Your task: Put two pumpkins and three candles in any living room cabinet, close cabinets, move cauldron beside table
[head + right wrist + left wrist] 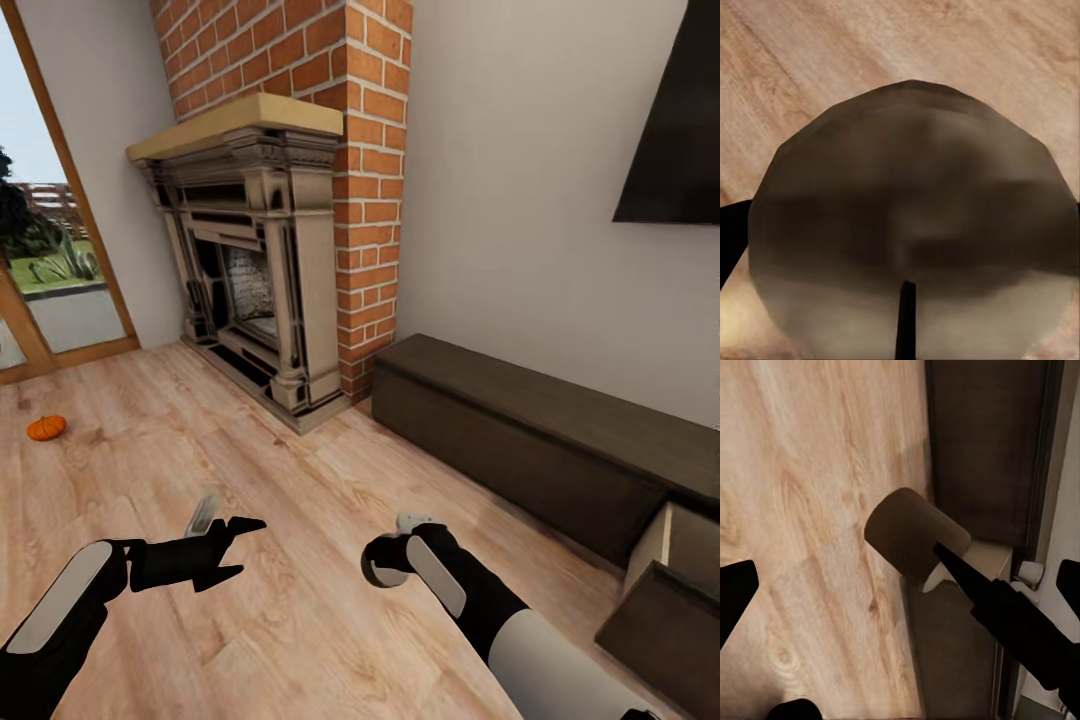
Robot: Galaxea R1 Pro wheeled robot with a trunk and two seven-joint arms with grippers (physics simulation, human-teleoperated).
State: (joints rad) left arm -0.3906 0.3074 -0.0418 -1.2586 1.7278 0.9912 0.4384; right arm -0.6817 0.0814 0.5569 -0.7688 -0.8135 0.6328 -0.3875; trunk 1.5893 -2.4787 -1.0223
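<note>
One candle (915, 225) is sitting clamped in the right gripper (395, 560) jaws above the wood floor (300, 600). Left gripper (235, 550) jaws are standing apart, empty. Pumpkin (46, 427) is lying well left of them; cabinet (520, 440) beyond right.

No text, label, brand, number or sign can be read on any surface; nothing legible is carried by the walls, floor or furniture.
</note>
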